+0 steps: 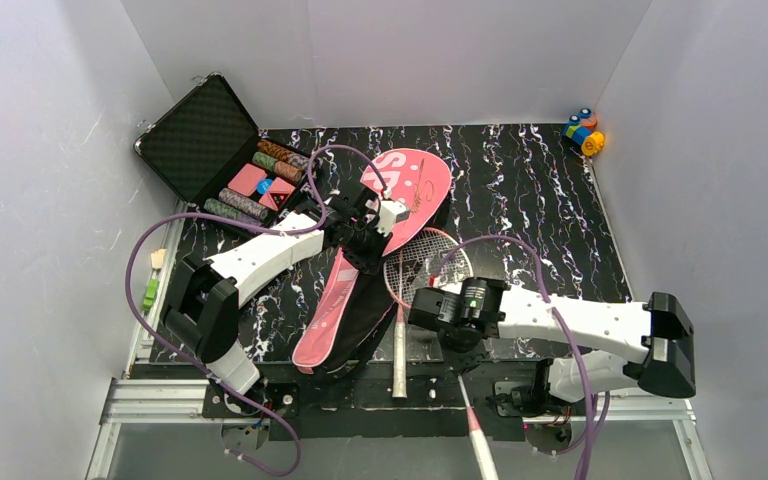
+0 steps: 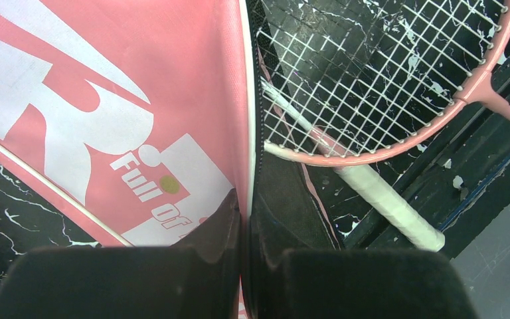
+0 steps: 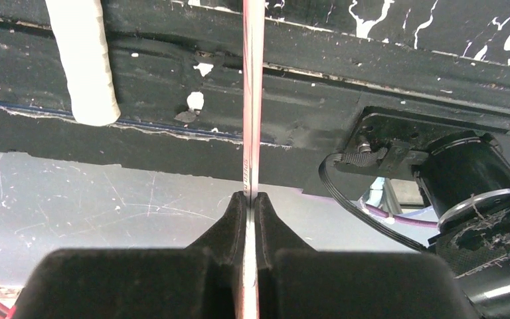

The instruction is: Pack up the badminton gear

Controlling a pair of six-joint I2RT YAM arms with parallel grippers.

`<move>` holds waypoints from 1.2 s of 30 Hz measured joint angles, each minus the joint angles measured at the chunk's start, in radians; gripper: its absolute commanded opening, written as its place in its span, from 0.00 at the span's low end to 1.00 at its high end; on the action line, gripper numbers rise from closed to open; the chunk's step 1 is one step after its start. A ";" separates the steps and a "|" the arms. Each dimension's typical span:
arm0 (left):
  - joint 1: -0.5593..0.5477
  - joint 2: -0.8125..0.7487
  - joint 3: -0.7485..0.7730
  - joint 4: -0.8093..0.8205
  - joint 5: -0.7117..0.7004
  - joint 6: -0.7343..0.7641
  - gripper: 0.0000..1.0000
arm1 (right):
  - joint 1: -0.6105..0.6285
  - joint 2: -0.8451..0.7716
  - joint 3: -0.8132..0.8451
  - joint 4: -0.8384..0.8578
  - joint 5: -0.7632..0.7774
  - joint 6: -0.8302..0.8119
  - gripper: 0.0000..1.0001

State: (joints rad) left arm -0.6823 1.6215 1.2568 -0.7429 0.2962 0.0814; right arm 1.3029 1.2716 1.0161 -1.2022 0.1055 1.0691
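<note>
White walls box in a black marbled bench (image 1: 540, 220). From above, the pink bag (image 1: 415, 180) lettered "SPORT" lies mid-bench beside an open black case (image 1: 200, 125) of poker chips, with a racket head (image 1: 427, 265) just right of the bag. Only the left wrist view shows the left jaws clenched on the bag's zip edge, and a white handle (image 2: 385, 199) passing under that head. Only the right wrist view shows the right jaws clamped on a thin pink shaft (image 3: 252, 100). Overhead, that racket's handle end (image 1: 480, 445) overhangs the bench's near edge.
</note>
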 measured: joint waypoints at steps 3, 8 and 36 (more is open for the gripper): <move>0.000 0.000 0.000 0.000 0.000 0.000 0.00 | 0.000 0.043 0.024 0.001 0.017 -0.020 0.01; 0.000 0.000 0.000 0.000 0.000 0.000 0.00 | -0.016 0.150 0.082 0.024 0.064 -0.064 0.01; 0.000 0.000 0.000 -0.008 0.024 -0.002 0.00 | -0.346 0.410 0.183 0.556 0.092 -0.244 0.01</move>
State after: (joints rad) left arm -0.6827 1.6211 1.2572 -0.7509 0.3202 0.0792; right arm 0.9565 1.6821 1.1995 -0.6460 0.1978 0.8253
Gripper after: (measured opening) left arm 0.034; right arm 0.043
